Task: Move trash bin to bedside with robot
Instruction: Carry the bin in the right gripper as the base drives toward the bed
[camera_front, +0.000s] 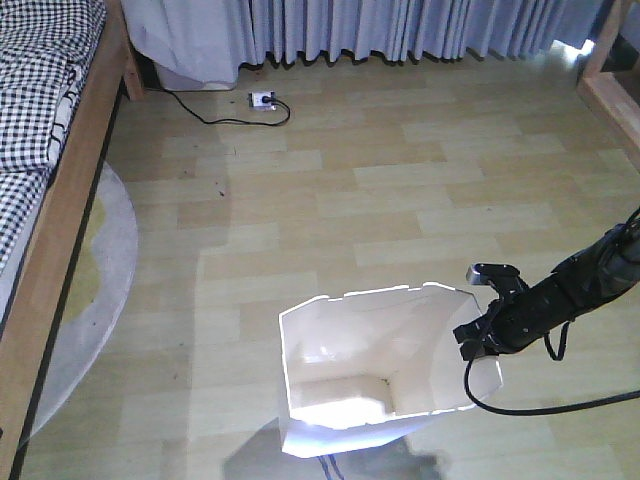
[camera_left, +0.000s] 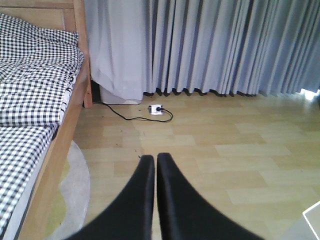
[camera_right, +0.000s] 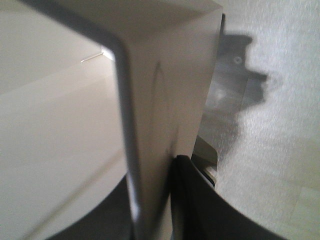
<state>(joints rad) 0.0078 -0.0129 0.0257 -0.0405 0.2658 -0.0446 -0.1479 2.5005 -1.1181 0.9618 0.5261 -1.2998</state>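
A pale wood-plank floor (camera_front: 380, 200) is bordered on the left by a light brown wooden bed frame (camera_front: 70, 190) with black-and-white checked bedding (camera_front: 40, 80). Grey pleated curtains (camera_front: 400, 25) are hung across the far side. A round grey rug (camera_front: 112, 250) is partly tucked under the bed.

The white thin-walled plastic trash bin (camera_front: 340, 345) is found low in the front view, well apart from the bed, and its cream interior is seen to be empty. It is judged light and flexible. Its wall may be bowed by a hard pull, so the rim near a corner is judged the best hold.

Its right wall is pinched between the fingers of the slim black right gripper (camera_front: 478, 342). The black left gripper (camera_left: 156, 172) is held closed on nothing.

A white power strip (camera_front: 262, 99) with a black cable (camera_front: 215, 118) is seen by the curtains, off the likely path. Only the rug's edge might snag the bin.
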